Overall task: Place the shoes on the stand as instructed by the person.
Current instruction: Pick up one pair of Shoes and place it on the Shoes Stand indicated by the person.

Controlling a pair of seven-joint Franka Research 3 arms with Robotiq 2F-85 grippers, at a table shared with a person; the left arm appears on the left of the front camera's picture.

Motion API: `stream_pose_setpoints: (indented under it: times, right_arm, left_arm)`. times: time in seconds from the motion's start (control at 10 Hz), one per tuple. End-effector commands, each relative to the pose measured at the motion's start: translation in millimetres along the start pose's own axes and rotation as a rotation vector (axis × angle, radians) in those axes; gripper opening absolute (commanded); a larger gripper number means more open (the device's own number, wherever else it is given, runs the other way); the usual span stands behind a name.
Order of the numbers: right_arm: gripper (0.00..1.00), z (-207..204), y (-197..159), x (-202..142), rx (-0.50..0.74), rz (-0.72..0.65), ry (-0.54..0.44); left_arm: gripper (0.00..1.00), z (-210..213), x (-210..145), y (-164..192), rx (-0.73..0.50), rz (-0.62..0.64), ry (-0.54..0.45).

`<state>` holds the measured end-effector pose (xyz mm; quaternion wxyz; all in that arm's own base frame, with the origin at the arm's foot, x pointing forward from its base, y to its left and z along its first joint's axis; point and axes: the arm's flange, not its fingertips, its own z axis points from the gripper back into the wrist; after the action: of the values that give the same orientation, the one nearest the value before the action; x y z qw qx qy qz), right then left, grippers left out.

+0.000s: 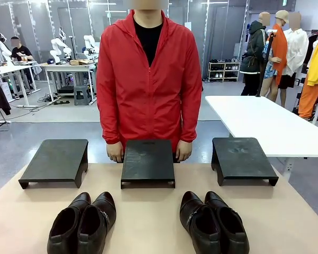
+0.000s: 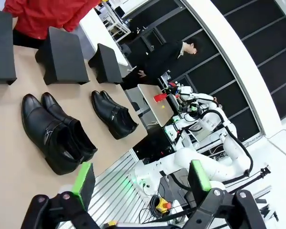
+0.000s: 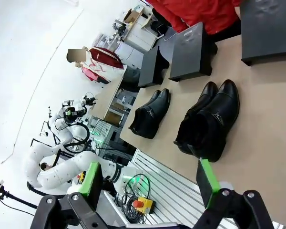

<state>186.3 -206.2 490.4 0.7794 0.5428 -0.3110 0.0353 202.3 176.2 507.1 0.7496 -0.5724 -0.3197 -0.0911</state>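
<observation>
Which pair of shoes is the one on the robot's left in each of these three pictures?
Front view: left pair of shoes, bottom left.
Left wrist view: the nearer, larger pair, left of centre.
Right wrist view: the farther, smaller pair, centre.
Shared landmark: the person's red jacket, behind the middle stand.

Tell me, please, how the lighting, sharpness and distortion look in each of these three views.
Front view: even overhead light, faint shadows under the stands, mild sheen on the shoes, all sharp. Left wrist view: rolled and wide-angle, straight lines bow; the left pincer looms large. Right wrist view: rolled too, upper left washed out to white; the right pincer is crisp.
</observation>
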Motion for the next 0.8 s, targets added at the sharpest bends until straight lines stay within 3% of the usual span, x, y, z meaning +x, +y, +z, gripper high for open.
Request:
stream_pose_setpoints:
  times: [0.0, 0.7]
  right_arm:
    - [1.00, 0.3, 4.5, 2.7, -0.002, 0.007, -0.007]
    - [1.00, 0.3, 4.5, 2.7, -0.002, 0.007, -0.007]
  left_arm:
    - [1.00, 10.6, -8.3, -1.4, -0.007, -0.003, 0.000]
    - [1.00, 10.6, -8.3, -1.4, -0.007, -0.003, 0.000]
